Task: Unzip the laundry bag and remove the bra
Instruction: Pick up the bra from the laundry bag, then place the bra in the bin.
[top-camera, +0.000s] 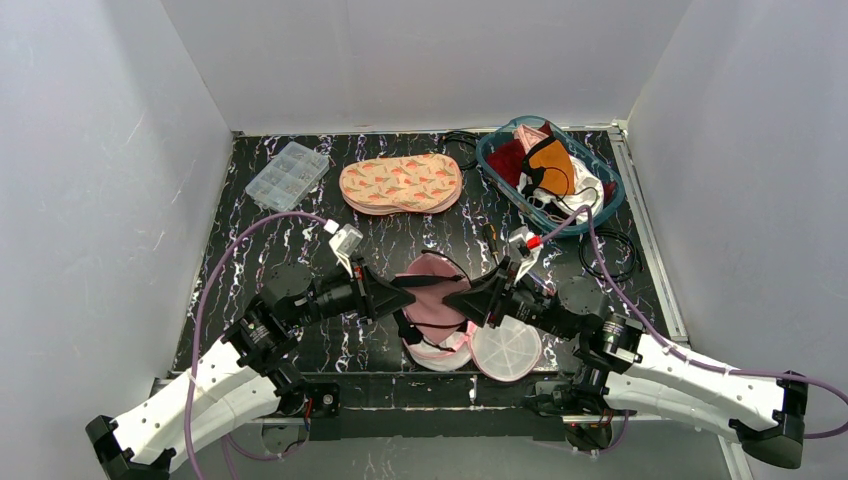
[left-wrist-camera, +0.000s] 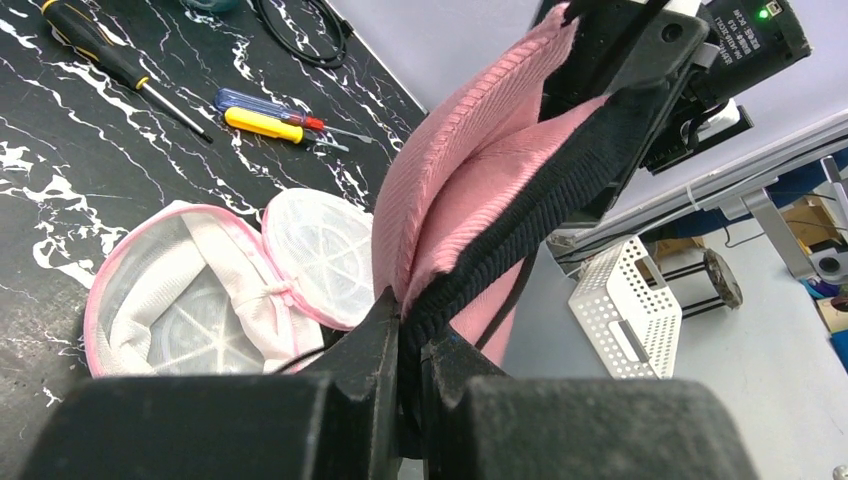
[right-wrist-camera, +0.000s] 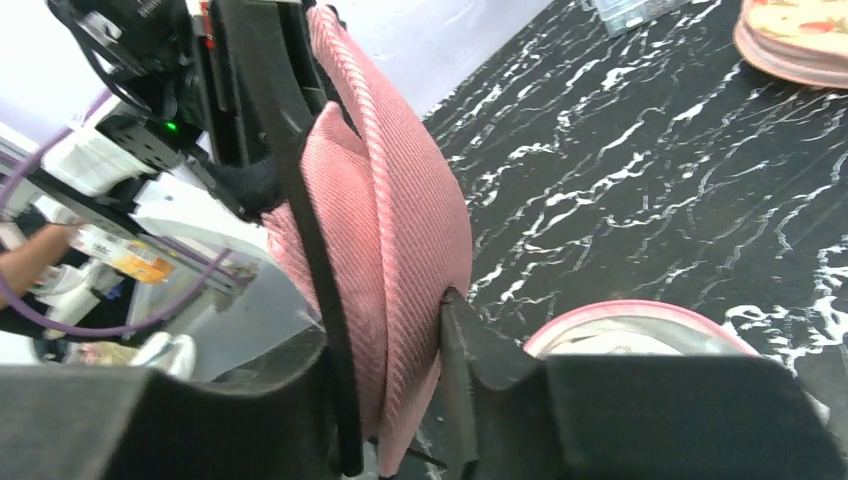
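Observation:
The pink ribbed bra (top-camera: 435, 290) with black trim hangs in the air between my two grippers, above the table's near middle. My left gripper (left-wrist-camera: 412, 335) is shut on the bra's (left-wrist-camera: 470, 170) black band at its left end. My right gripper (right-wrist-camera: 395, 350) has its jaws pressed on both sides of the pink cup (right-wrist-camera: 400, 200) and a black strap at the other end. Below lies the laundry bag (top-camera: 505, 350), white mesh with a pink rim, zipped open with its round lid flipped aside. The left wrist view shows its inside (left-wrist-camera: 190, 290) holding only white mesh.
A blue basket (top-camera: 548, 175) of clothes stands at the back right. A patterned orange pouch (top-camera: 400, 183) and a clear compartment box (top-camera: 287, 174) lie at the back. A black cable (top-camera: 612, 255) coils on the right. Screwdrivers (left-wrist-camera: 270, 122) lie beside the bag.

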